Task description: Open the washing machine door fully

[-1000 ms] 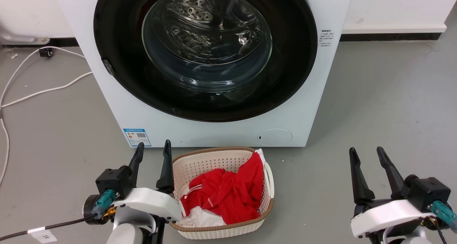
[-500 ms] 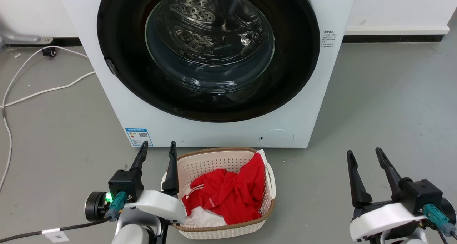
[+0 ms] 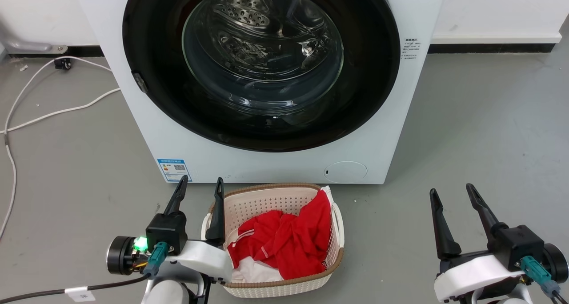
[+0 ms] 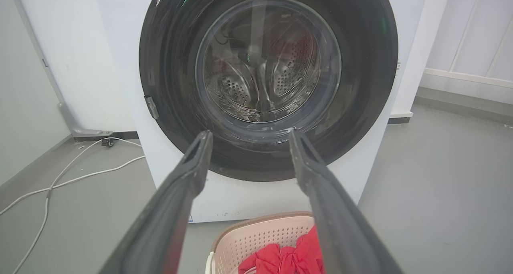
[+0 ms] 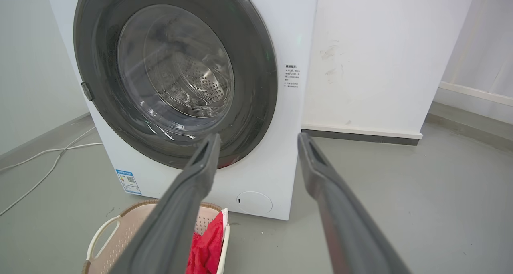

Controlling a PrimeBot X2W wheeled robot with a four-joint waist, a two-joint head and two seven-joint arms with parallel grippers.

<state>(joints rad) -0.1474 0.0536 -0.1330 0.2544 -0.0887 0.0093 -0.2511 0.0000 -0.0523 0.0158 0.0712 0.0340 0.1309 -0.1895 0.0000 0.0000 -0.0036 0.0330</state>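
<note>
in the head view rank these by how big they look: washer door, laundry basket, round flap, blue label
1. washing machine door, though cut off at the top
2. laundry basket
3. round flap and blue label: these look about alike, so I leave them unranked

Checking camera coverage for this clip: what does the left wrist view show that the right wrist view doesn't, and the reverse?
Left wrist view: the left pincer, open, and a metal bracket at the wall's foot. Right wrist view: the right pincer, open, and the round flap. Both: the shut washing machine door, laundry basket, red garment, white cable.
</note>
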